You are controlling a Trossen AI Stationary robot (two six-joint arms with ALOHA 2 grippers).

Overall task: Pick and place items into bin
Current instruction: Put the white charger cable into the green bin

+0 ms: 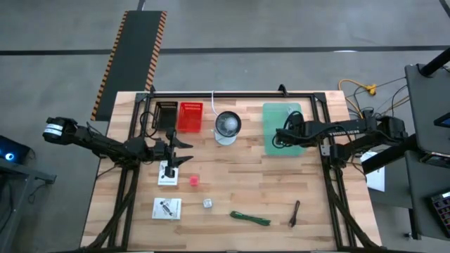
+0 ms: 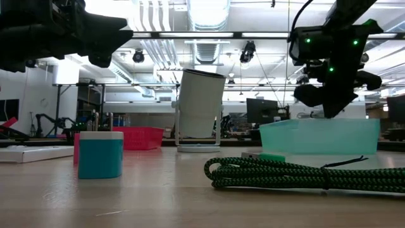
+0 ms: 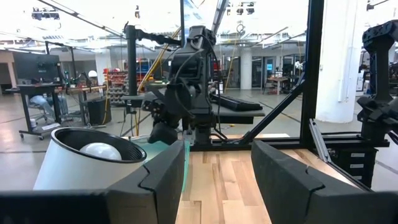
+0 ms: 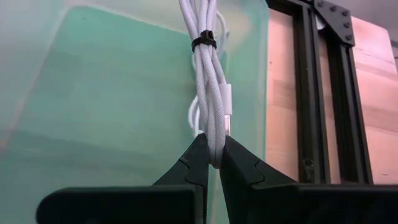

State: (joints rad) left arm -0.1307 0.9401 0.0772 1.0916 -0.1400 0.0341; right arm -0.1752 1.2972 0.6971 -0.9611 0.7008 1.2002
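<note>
My right gripper [image 4: 213, 158] hangs over the pale green bin [image 1: 273, 119] at the table's far right, shut on a bundle of white braided cable [image 4: 208, 74] tied with a black band. My left gripper [image 1: 184, 151] stands open and holds nothing, above the table's left half, just beyond a white card [image 1: 167, 173] with a dark part. On the near half of the table lie a tiny red cube [image 1: 194, 180], a second white card [image 1: 166, 207], a tiny silver cube [image 1: 208, 203], a green cord [image 1: 249, 218] and a dark stick [image 1: 294, 213]. My right gripper pinches the looped end [image 4: 214, 140] of the white cable bundle between its two fingertips [image 4: 198, 155]. The fingers slant downward over the bin and lie along the bundle. The bundle runs on from the fingertips, straight, above the bin's floor; whether its far end touches the floor I cannot tell.
A red basket [image 1: 190, 116] and a black one [image 1: 166, 114] stand at the far left. The white desk lamp stands between them and the green bin. A black frame rail [image 4: 311, 93] runs along the bin's side.
</note>
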